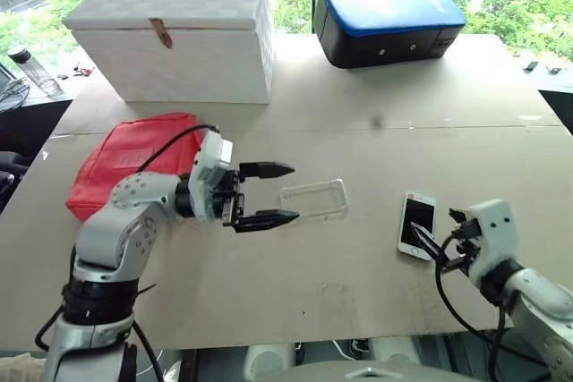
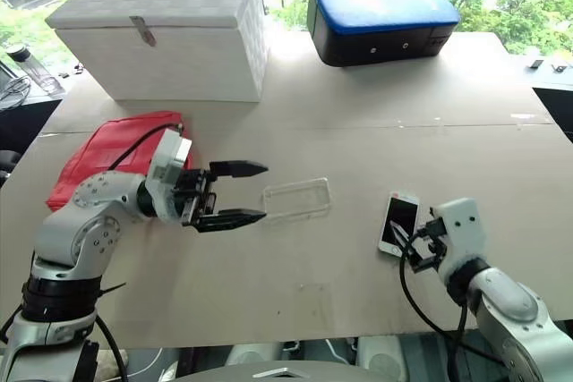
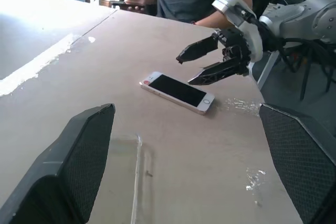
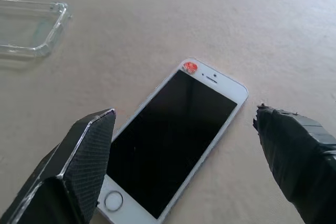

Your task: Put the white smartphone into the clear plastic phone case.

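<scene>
Two wide-open, empty tools: right tool (image 1: 433,248) beside white smartphone (image 1: 417,224), left tool (image 1: 279,192) beside clear case (image 1: 313,199).

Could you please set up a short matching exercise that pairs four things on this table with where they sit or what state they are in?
Column one:
1. white smartphone
2. clear plastic phone case
3. red pouch
4. white box

Column two:
A. closed, at the far left of the table
B. screen up, just ahead of the right gripper, whose jaws are open
C. empty, in the middle, just past the open left gripper
D. lying flat behind the left arm

Pairs: 1-B, 2-C, 3-D, 4-A
</scene>
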